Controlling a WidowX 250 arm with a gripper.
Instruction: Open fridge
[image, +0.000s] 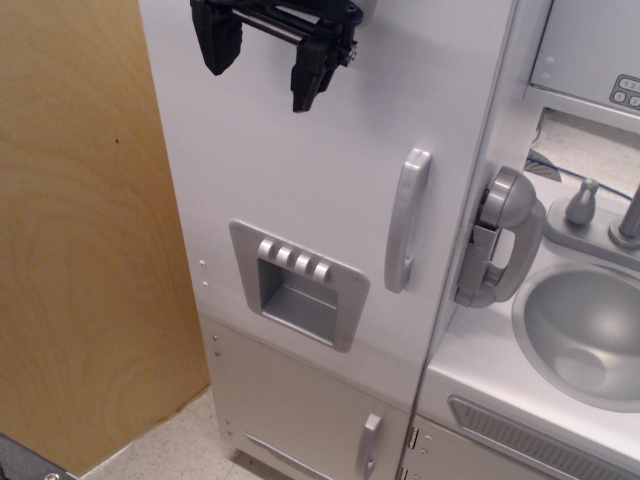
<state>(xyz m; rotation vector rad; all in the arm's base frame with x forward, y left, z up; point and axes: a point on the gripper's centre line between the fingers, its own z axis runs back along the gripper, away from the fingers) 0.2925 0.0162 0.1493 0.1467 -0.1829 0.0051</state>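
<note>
The fridge (300, 190) is a tall white toy-kitchen cabinet. Its large door is closed. A curved silver vertical handle (406, 220) sits near the door's right edge. A silver dispenser recess (298, 283) with several buttons is set lower on the door. My black gripper (266, 55) hangs at the top of the frame, in front of the upper door, up and left of the handle. Its two fingers are spread apart and hold nothing.
A smaller low white door (310, 410) with a short silver handle (369, 443) is below. A grey phone-like handset (500, 240) hangs right of the fridge. A silver sink (585, 330) and taps (600, 215) lie at right. A wooden panel (80, 230) stands at left.
</note>
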